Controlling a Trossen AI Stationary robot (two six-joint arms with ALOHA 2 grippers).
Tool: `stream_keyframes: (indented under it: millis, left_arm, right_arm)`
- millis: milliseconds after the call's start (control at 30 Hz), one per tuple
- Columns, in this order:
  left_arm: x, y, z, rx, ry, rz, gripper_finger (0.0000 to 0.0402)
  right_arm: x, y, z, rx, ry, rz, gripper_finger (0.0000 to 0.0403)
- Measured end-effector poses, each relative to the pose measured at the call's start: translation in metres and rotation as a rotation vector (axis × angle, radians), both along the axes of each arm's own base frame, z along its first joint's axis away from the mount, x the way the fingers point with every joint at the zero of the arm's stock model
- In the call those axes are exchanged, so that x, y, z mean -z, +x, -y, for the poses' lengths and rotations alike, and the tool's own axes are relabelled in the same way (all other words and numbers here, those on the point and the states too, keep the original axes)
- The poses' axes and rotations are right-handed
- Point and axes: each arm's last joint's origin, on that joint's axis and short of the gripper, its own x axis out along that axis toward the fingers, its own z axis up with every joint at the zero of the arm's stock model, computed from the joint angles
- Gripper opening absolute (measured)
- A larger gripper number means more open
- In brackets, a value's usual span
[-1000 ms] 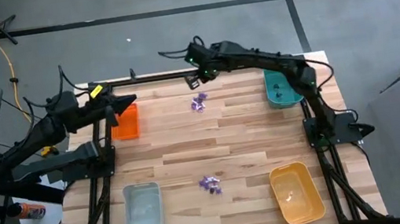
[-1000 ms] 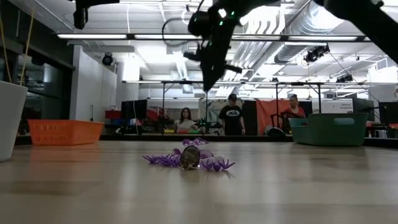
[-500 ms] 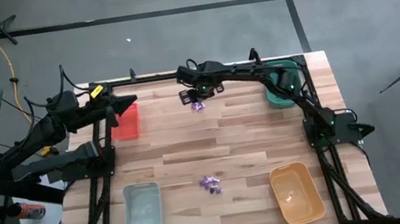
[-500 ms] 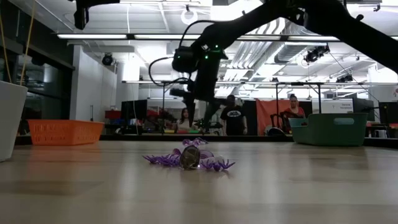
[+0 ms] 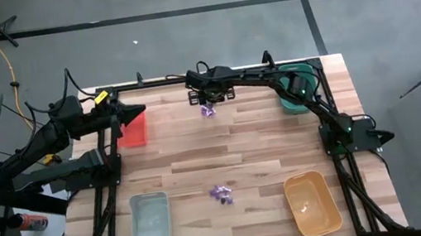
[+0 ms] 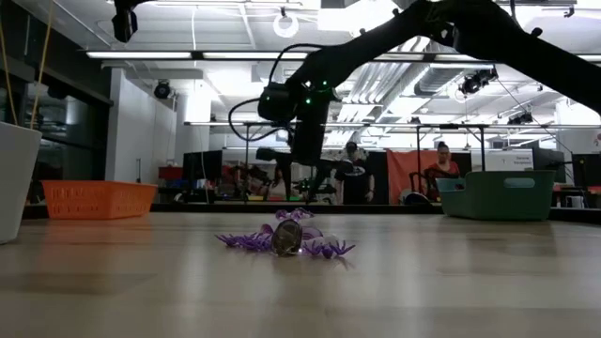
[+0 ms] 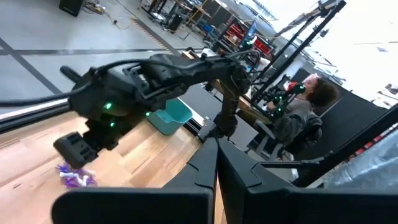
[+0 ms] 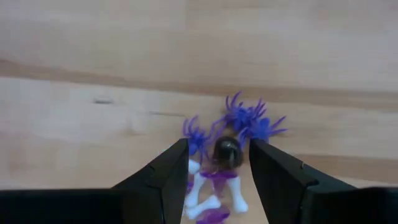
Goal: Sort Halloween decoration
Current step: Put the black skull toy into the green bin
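Observation:
The Halloween decoration lies in two small heaps on the wooden table: a far heap and a near heap, each made of purple spiders with a few whitish and dark pieces. My right gripper points down over the far heap, open. One finger stands on each side of a dark round piece and some white bones. My left gripper is shut and waits, raised, over the red tray.
A green tray stands at the far right. A pale blue tray is at the near left and an orange tray at the near right. Bare wood lies between the two heaps. People sit and stand in the room beyond the table.
My right gripper has come down onto the far heap, rolling about its own axis, and has opened from shut. Its fingers now straddle the heap's pieces. Neither heap has moved.

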Motion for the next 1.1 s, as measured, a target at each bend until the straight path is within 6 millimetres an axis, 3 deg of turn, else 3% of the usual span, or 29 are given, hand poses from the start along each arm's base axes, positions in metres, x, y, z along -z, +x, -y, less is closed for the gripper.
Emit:
stream_keyframes:
  millis: [133, 833, 1100]
  left_arm:
    - [0.0, 0.0, 0.0, 0.002, 0.0, 0.0, 0.0]
    - [0.0, 0.0, 0.0, 0.002, 0.0, 0.0, 0.0]
    - [0.0, 0.0, 0.0, 0.002, 0.0, 0.0, 0.0]
  right_arm:
    - [0.011, 0.002, -0.001, 0.043, 0.012, -0.012, 0.0165]
    - [0.01, 0.0, -0.003, 0.051, 0.007, -0.041, 0.0164]
    - [0.024, -0.009, -0.006, 0.026, 0.064, -0.167, 0.0134]
